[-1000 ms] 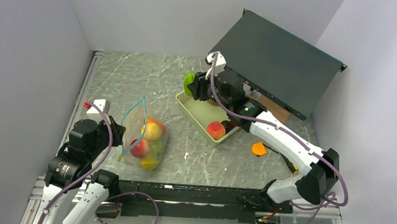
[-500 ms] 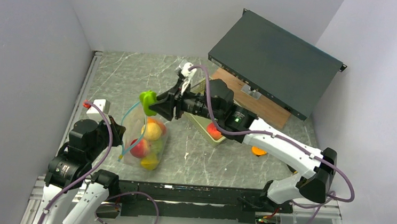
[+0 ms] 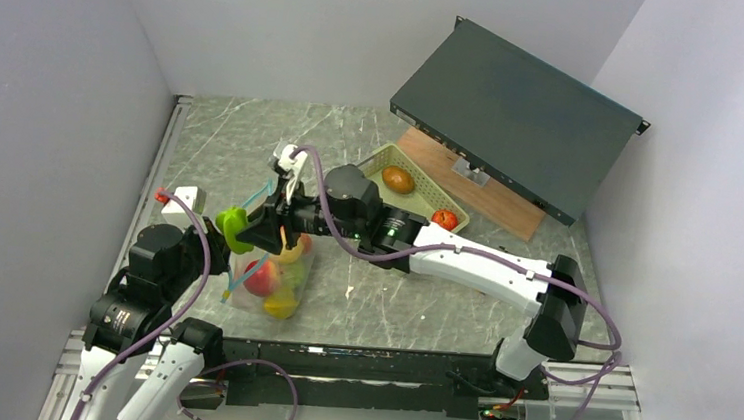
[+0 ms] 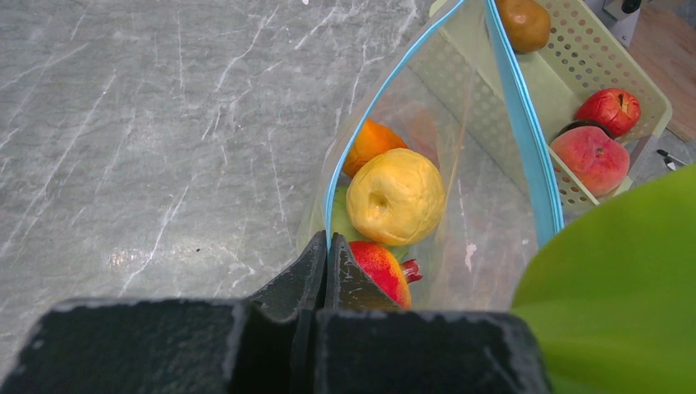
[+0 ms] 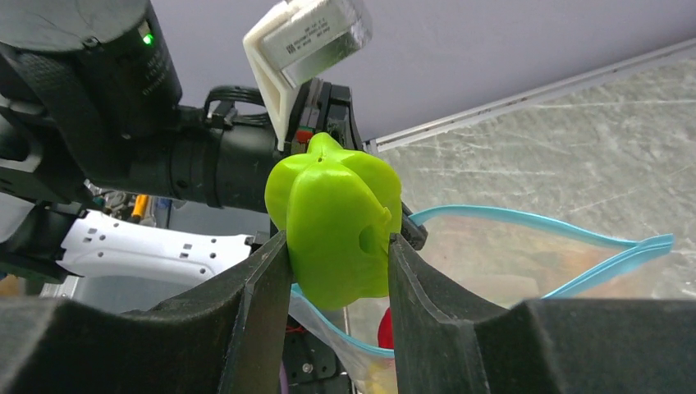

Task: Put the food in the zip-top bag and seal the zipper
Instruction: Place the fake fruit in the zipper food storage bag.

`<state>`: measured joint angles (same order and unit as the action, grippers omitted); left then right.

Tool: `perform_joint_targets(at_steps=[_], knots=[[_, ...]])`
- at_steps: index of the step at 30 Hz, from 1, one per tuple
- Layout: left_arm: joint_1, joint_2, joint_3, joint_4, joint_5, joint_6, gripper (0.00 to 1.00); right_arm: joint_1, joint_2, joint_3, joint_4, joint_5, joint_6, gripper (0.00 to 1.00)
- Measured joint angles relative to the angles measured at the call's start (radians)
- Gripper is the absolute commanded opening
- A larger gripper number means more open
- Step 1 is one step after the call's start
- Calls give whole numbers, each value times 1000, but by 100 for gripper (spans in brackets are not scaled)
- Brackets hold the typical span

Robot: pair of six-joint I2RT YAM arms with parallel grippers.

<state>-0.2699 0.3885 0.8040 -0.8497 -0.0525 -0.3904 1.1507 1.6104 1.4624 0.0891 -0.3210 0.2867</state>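
The clear zip-top bag (image 3: 272,280) stands open with its teal zipper strip (image 4: 519,107) spread wide. A yellow fruit (image 4: 396,195), an orange one (image 4: 371,144) and a red one (image 4: 379,269) lie inside. My left gripper (image 4: 327,248) is shut on the bag's near rim and holds the mouth up; it also shows in the top view (image 3: 220,254). My right gripper (image 5: 336,250) is shut on a green pepper (image 5: 336,217), which hangs just above the bag's mouth (image 3: 232,227). The yellow slider tab is visible at the near end of the strip.
A pale green basket (image 3: 377,157) behind the right arm holds a brown fruit (image 3: 397,180) and a red one (image 3: 444,219); a peach (image 4: 592,158) shows too. A dark metal case (image 3: 516,111) leans over a wooden board (image 3: 494,202) at the back right.
My right arm has carried the green pepper from the basket leftward to just over the bag's mouth. The basket has not moved. The left gripper has kept its hold.
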Motion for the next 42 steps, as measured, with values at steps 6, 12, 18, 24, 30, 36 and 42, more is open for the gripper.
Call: perform_joint_targets(at_steps=[6,12,18,24,30,36,42], knots=[[0,0,0,0,0,0,0,11,21,-1,-12,43,-20,36],[0,0,0,0,0,0,0,11,36,0,-33,87,-52,54],[0,0,0,0,-2,0,0,22,48,0,-66,128,-95,72],[0,0,0,0,-2,0,0,36,48,0,-102,177,-134,74],[0,0,0,0,-3,0,0,38,31,-2,-147,236,-137,74],[0,0,0,0,-3,0,0,38,-12,-2,-197,339,-124,74],[0,17,6,-2,2,-2,0,38,-25,-2,-256,463,-61,72]])
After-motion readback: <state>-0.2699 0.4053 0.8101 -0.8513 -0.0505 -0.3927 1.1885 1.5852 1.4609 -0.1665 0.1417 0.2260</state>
